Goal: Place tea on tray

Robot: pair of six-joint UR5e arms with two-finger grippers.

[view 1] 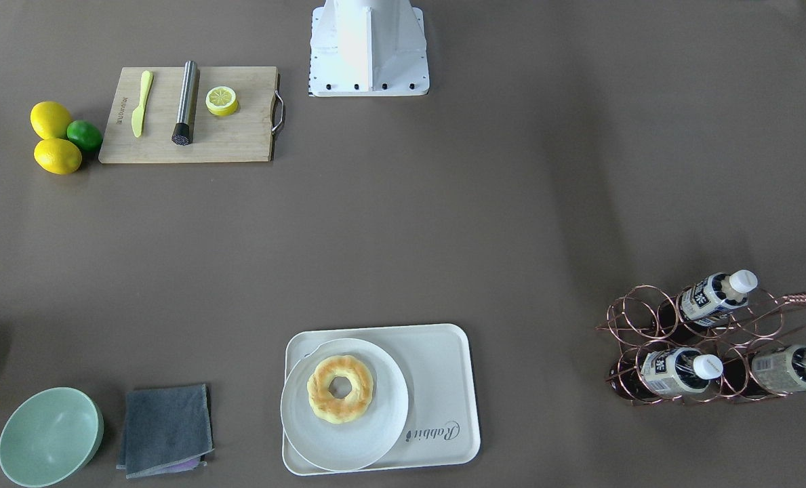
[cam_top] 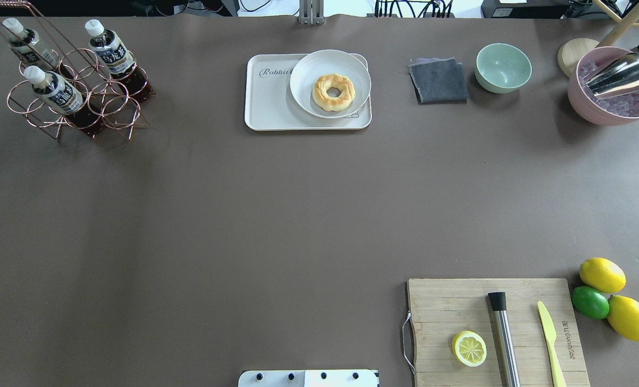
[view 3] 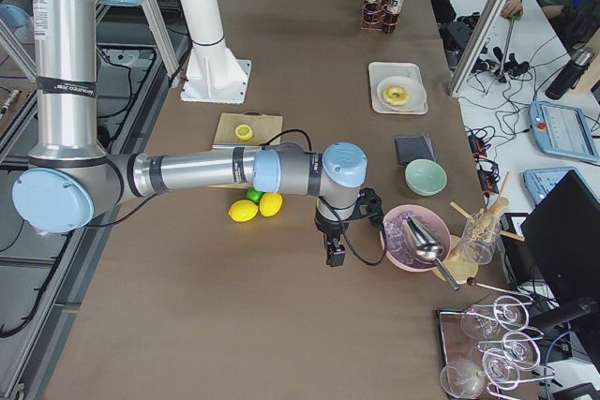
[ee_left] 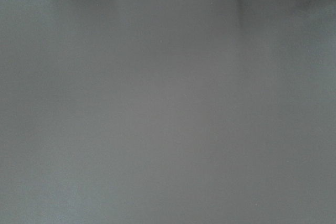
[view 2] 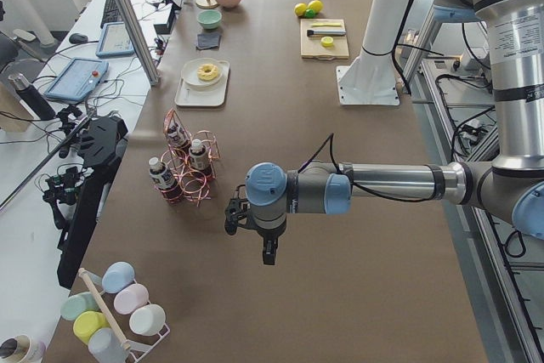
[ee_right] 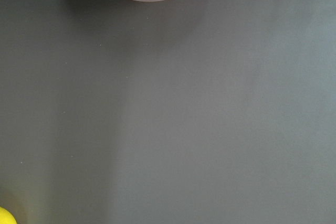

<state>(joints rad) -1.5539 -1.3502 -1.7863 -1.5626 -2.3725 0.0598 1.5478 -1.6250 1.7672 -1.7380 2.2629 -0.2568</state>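
Note:
Three tea bottles (cam_top: 56, 90) lie tilted in a copper wire rack (cam_top: 109, 107) at the table's far left corner; they also show in the front view (view 1: 677, 369) and the left side view (view 2: 198, 157). The cream tray (cam_top: 268, 102) marked "Rabbit" sits at the far middle and bears a white plate (cam_top: 306, 88) with a donut (cam_top: 334, 92). My left gripper (view 2: 269, 252) hangs over bare table, short of the rack. My right gripper (view 3: 335, 255) hangs near the pink bowl. Both show only in the side views, so I cannot tell if they are open or shut.
A wooden cutting board (cam_top: 459, 301) holds a lemon half (cam_top: 468, 348), a steel muddler (cam_top: 504, 338) and a yellow knife (cam_top: 550, 344). Lemons and a lime (cam_top: 590, 302) lie beside it. A grey cloth (cam_top: 438, 80), a green bowl (cam_top: 503, 67) and a pink ice bowl (cam_top: 609, 107) stand at the far right.

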